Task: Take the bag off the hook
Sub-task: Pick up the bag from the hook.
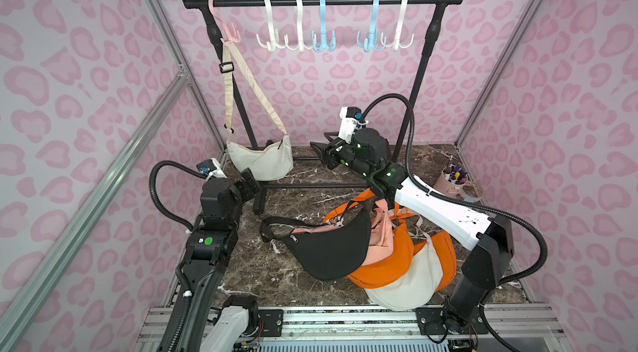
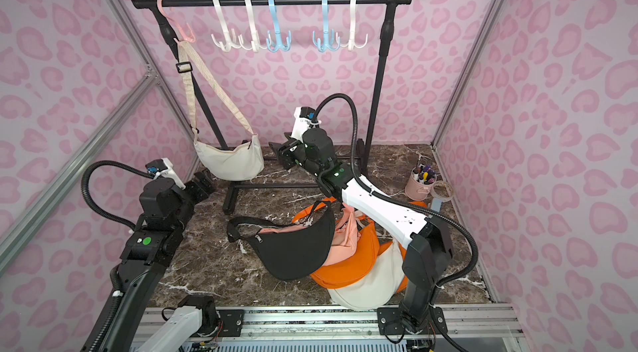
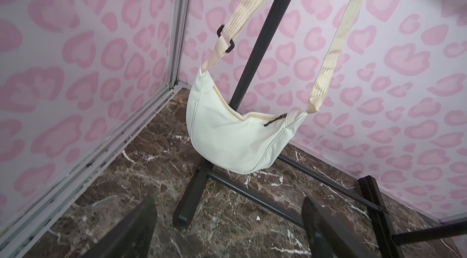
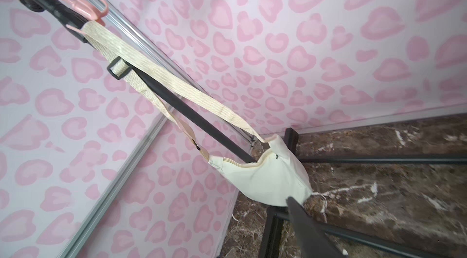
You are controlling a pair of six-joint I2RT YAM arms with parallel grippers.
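Left pincer (image 3: 227, 202) gapes wide, right pincer (image 1: 318, 139) half-parted, both empty: lift beige woven strap (image 1: 257, 88) clear of pink plastic hook (image 1: 228, 32) (don't tug the cream canvas bag (image 1: 260, 162)).

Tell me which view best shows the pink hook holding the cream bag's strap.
The right wrist view: the pink hook sits close up in a corner, with the strap looped over its prong. Both top views show the hook small and distant. The left wrist view shows only the cream bag and lower strap.
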